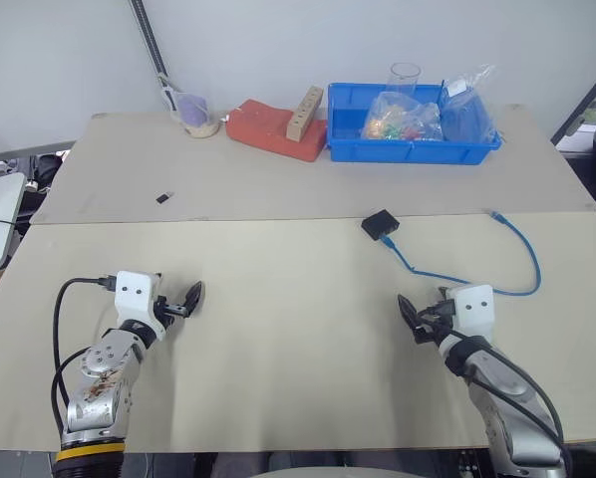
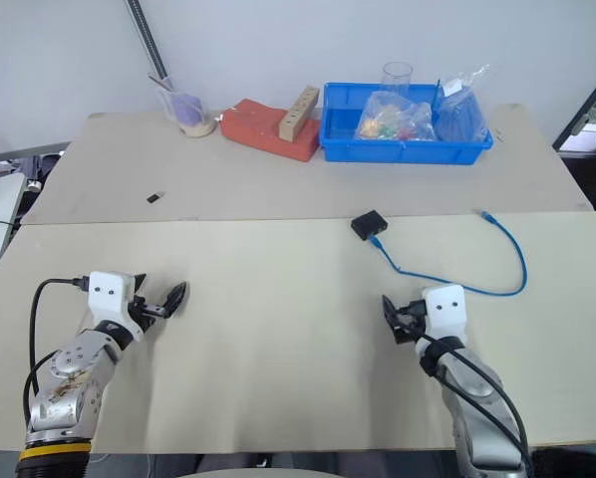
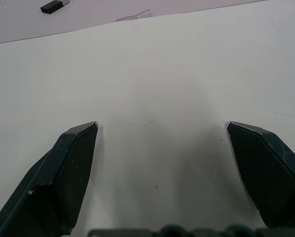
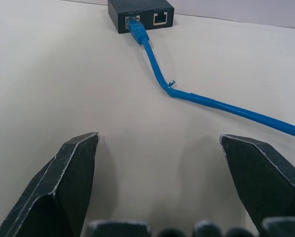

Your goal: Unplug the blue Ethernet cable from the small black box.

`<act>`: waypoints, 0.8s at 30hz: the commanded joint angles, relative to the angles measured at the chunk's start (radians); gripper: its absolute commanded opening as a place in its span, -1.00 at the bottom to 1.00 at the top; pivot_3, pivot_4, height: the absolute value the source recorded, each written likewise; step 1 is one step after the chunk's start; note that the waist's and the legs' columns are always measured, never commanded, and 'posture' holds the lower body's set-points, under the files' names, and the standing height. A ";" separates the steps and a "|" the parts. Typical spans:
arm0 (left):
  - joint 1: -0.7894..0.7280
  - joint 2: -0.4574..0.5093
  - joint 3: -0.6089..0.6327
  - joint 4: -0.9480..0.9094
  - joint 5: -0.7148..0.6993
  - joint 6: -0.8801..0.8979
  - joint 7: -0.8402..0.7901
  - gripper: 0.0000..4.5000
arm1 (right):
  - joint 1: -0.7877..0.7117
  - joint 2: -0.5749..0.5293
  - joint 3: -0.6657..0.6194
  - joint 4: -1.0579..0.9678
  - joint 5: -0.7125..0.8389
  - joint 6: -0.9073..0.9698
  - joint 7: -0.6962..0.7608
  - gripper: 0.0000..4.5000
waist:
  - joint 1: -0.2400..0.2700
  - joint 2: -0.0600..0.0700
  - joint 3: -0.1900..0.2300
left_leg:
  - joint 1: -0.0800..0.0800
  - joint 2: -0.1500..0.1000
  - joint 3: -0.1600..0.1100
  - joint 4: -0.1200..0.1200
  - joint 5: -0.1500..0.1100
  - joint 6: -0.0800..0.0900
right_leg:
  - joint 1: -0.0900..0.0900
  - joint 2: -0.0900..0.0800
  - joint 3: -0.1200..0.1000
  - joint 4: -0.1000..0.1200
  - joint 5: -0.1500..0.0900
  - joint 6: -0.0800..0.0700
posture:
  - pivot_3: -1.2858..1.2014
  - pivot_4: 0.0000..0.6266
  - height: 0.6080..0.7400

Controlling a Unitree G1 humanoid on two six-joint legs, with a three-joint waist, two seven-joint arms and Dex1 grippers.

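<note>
On the desk (image 1: pixel 278 299), near its middle seam, sat the small black box (image 1: pixel 380 225). The blue cable (image 1: pixel 457 275) was plugged into one of the two ports on the box's near side. From there it ran toward the robot, curled around on the right side, and went back up to a loose plug (image 1: pixel 496 214) lying on the desk by itself.

The right end effector (image 1: pixel 418 321) hung low over the desk, close to the near loop of the cable but not touching it. Its two black fingers were spread wide apart with nothing between them. The left end effector (image 1: pixel 178 302) was far off on the other side, also spread wide and holding nothing, over bare desk.

Nothing had been unplugged yet. I think the job was only starting.

To do it well, the right end effector should probably go forward to the plug at the box and pinch the plug itself, not the soft cable. The box looked light, so it might just slide along if pulled. The left end effector could come over and hold the box down. Then the pull should go straight out from the port, not sideways.

A tiny black piece (image 1: pixel 163 197) lay far back on the left. It was not part of this job.
</note>
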 commanded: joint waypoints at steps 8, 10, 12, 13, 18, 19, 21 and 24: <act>-0.136 0.197 -0.127 -0.253 -0.192 0.143 -0.368 0.98 | -0.175 -0.163 -0.047 -0.089 0.135 0.210 0.136 0.95 | 0.004 -0.001 0.001 | -0.001 -0.001 0.000 0.000 0.000 0.000 | 0.000 0.000 -0.001 0.000 0.000 0.000 | 0.03 -0.52 1.00; -0.217 0.239 -0.187 -0.278 -0.223 0.182 -0.452 0.98 | -0.264 -0.193 -0.043 -0.023 0.167 0.245 0.177 0.95 | 0.003 -0.001 0.001 | -0.001 -0.002 0.000 0.000 0.000 -0.001 | 0.001 0.000 -0.001 -0.001 0.000 0.000 | 0.03 -0.52 1.00; -0.308 0.265 -0.242 -0.276 -0.235 0.206 -0.521 0.98 | -0.349 -0.216 -0.024 0.078 0.170 0.254 0.210 0.95 | 0.000 -0.001 0.001 | 0.000 -0.002 0.000 0.000 0.000 0.000 | 0.002 0.000 -0.001 -0.002 0.000 0.000 | 0.03 -0.52 1.00; -0.354 0.271 -0.264 -0.269 -0.245 0.220 -0.551 0.98 | -0.392 -0.221 -0.014 0.135 0.172 0.259 0.226 0.95 | -0.001 -0.001 0.001 | 0.001 -0.002 0.000 -0.001 0.000 0.000 | 0.002 0.000 -0.001 -0.002 0.000 0.000 | 0.03 -0.52 1.00; -0.507 0.273 -0.332 -0.219 -0.231 0.207 -0.651 0.98 | -0.561 -0.220 0.065 0.395 0.138 0.220 0.304 0.95 | -0.016 -0.002 0.002 | -0.002 0.000 0.000 0.001 0.000 0.000 | -0.001 0.003 0.000 -0.001 0.000 0.000 | 0.03 -0.52 1.00; -0.522 0.271 -0.336 -0.219 -0.231 0.208 -0.660 0.98 | -0.585 -0.214 0.073 0.441 0.128 0.206 0.308 0.95 | -0.020 -0.001 0.001 | -0.002 0.001 0.000 0.000 0.000 0.000 | -0.001 0.004 0.000 -0.001 0.000 0.000 | 0.03 -0.52 1.00; -0.538 0.273 -0.335 -0.229 -0.242 0.220 -0.675 0.98 | -0.622 -0.218 0.116 0.532 0.081 0.127 0.332 0.95 | -0.026 -0.001 0.002 | -0.002 0.002 0.000 0.001 0.000 0.001 | -0.001 0.005 0.000 -0.001 0.000 0.000 | 0.03 -0.52 1.00; -0.536 0.288 -0.329 -0.256 -0.259 0.250 -0.695 0.98 | -0.667 -0.210 0.135 0.630 0.051 0.066 0.351 0.95 | -0.028 -0.001 0.002 | -0.002 0.002 0.000 0.001 0.000 0.001 | -0.001 0.005 0.001 -0.001 0.000 0.000 | 0.03 -0.52 1.00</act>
